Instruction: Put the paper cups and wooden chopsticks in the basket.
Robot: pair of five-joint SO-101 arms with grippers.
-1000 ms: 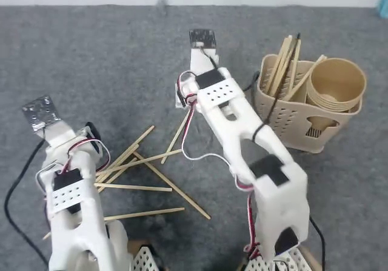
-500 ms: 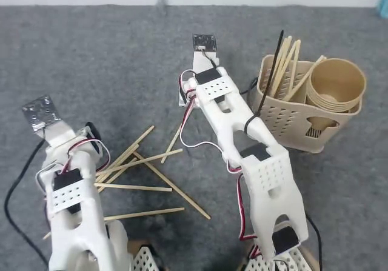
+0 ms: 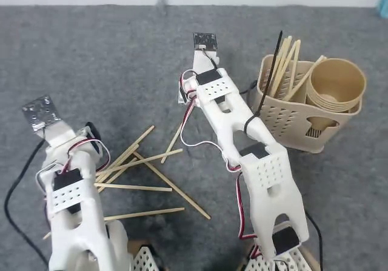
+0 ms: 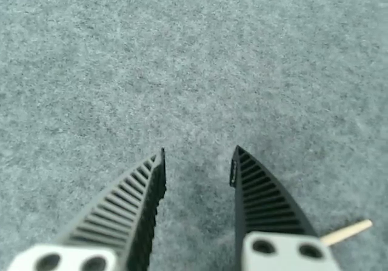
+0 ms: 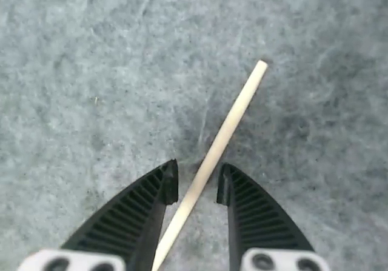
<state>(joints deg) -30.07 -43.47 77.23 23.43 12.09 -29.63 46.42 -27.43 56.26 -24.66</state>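
Chopsticks lie loose in a crossed heap on the grey desk, well apart from the basket. The basket already holds a stack of cups and several leaning sticks. The right fingers straddle one stick that lies flat on the desk. They are parted only a little, with a sliver of gap on either side, so they are not clamped on it. The left fingers stand wide apart over bare desk and hold nothing, with another stick's end just beside one of them.

I judge these sticks light, stiff and thin, and smooth enough to roll or pivot in a pinch. Lying flat on a fuzzy surface, they leave little room to get under. A stick is best taken near its middle, across its length, so it hangs level and does not swing. The cups look thin-walled and would crush under a hard squeeze.
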